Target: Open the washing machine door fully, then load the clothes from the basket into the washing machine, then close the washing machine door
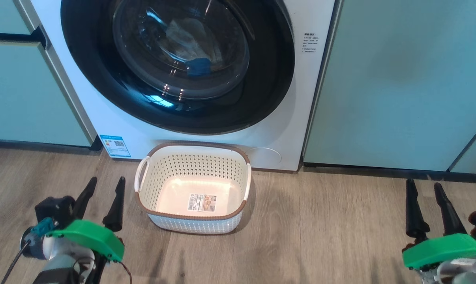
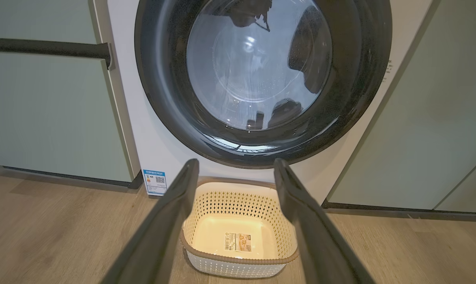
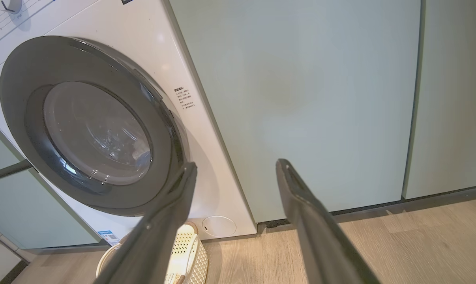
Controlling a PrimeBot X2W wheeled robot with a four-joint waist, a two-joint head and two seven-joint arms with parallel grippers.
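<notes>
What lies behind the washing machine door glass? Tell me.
Through the closed washing machine door, pale clothes with a blue part show inside. Its black rim and reflections hide the rest.

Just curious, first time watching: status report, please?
Left end effector, right end effector open, empty. Washing machine door shut, clothes inside, basket empty. Nothing blocking.

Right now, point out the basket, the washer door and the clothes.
basket [image 1: 194,163], head view, perforated back wall.
door [image 1: 84,59], head view, black ring at its left.
clothes [image 1: 184,37], head view, pale cloth behind the door.
</notes>
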